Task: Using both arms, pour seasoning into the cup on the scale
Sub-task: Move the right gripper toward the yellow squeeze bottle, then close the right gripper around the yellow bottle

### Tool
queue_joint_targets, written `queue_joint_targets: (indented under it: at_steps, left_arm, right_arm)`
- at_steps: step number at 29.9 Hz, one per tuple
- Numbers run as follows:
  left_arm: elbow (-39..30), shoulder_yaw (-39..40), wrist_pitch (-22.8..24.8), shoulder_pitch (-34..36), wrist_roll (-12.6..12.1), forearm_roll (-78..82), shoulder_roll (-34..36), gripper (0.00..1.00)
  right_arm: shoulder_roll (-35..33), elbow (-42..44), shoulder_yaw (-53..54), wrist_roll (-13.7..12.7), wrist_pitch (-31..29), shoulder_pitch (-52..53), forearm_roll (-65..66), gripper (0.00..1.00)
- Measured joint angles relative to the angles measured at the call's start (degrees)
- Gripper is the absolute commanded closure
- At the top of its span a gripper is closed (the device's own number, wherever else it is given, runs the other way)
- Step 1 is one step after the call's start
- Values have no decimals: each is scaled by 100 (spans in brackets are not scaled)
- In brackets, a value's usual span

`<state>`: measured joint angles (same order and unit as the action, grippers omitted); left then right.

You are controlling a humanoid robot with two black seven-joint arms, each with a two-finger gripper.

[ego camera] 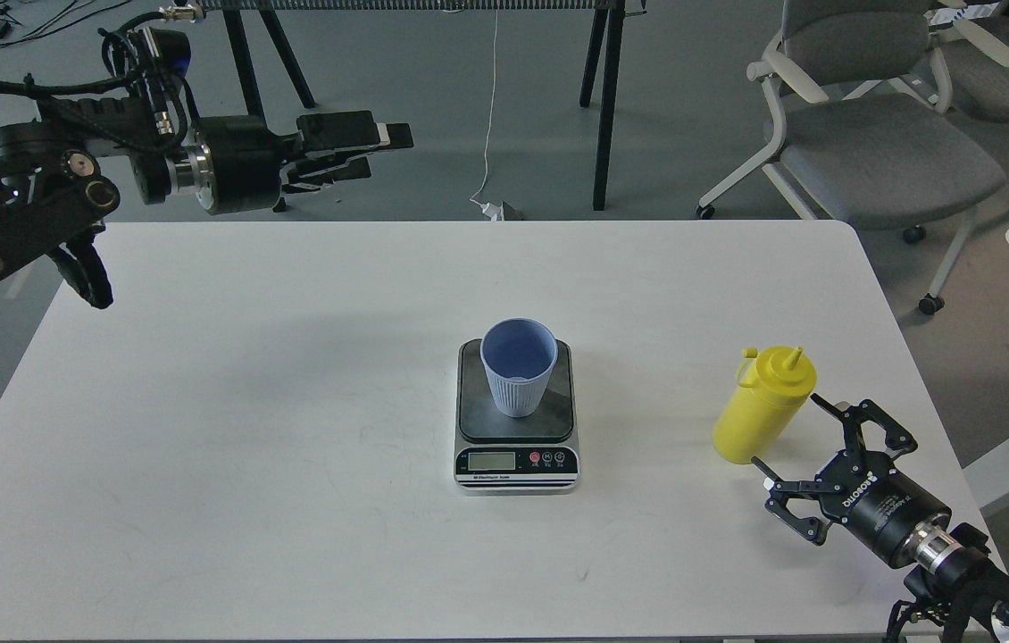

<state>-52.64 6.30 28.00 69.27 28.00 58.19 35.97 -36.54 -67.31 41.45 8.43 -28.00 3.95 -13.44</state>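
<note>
A light-blue ribbed cup (519, 375) stands upright on the dark plate of the scale (516, 429) at the table's middle. The yellow seasoning bottle (764, 406) stands upright at the right, its nozzle up and small cap hanging at its left. My right gripper (786, 433) is open, low over the table, its two fingers spread just right of and in front of the bottle's base, not closed on it. My left gripper (379, 147) is held high beyond the table's far left edge, pointing right; its fingers are fully open and hold nothing.
The white table (290, 446) has a rounded far right corner. Grey office chairs (879, 134) stand beyond it at the right. Black stand legs (603, 98) and a white cable (491, 107) are on the floor behind.
</note>
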Motion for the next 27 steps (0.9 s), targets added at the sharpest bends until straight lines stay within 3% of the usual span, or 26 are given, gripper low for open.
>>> queue_joint_targets:
  at_steps: [27]
  left_arm:
    - [6, 2, 0, -88, 0, 101, -132, 1]
  right_arm:
    - [339, 284, 190, 20, 0, 183, 12, 1]
